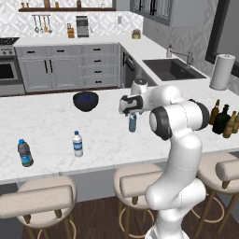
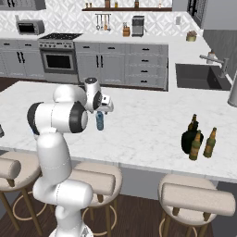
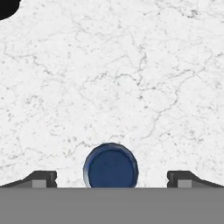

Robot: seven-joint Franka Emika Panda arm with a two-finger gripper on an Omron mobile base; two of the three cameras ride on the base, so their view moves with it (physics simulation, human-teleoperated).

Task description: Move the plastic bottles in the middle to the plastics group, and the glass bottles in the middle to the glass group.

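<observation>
Claw hangs open above the water bottle mid-counter, left base view. Right base view: bottle stands upright, well apart from the glass bottles. Hand view: blue cap sits centred between the fingertips, apparently aligned for a descent.

Two cameras behind the arm, left and right, both overlook the white marble island counter, while the hand camera stares straight down, close above it.
</observation>
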